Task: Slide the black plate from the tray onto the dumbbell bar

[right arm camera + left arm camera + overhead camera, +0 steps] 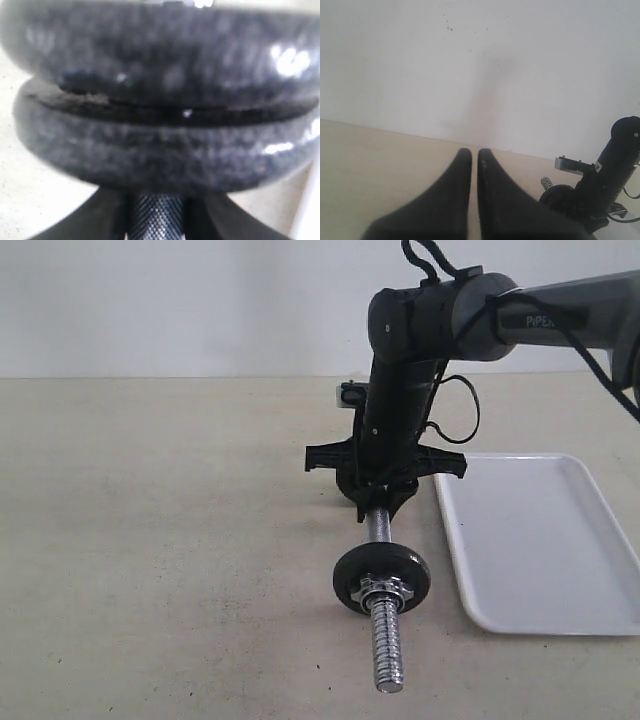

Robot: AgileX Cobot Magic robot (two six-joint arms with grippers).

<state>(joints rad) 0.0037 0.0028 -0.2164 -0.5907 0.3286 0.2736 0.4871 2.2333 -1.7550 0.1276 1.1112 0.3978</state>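
Right now, ext view: my right gripper [381, 502] reaches across the middle and points down onto the dumbbell bar [387, 640], on the far part of the shaft just behind the nut disc. Bar runs toward the cam, threaded near end facing the lens, low over the table [150, 560]. The nut disc [345, 585] sits on the bar approx mid-length, chrome collar nut [383, 588] on its near face. Its lower rim looks to rest on the tabletop. From this angle I can't split that dark mass into one disc or two. The tray [540, 540] lies flat to the right of the bar, near but not touching it. My left arm isn't in this view.

L wrist view: my left gripper [474, 152] has its fingers pressed together, only a hairline slit btwn them, nothing in it. It hangs above the table facing a pale wall [480, 60]. Beyond it stands the right arm [615, 160], w/ a dark disc and a bit of thread at its foot.

R wrist view: very close, blurred. Two black rims side by side, thin dark gap btwn them. Both are discs on the far end of the bar, behind my gripper and apart from the nut disc. Knurled shaft passes btwn my right fingers [100, 225]. They sit tight on both sides of it, a narrow grip, clamped on the bar.
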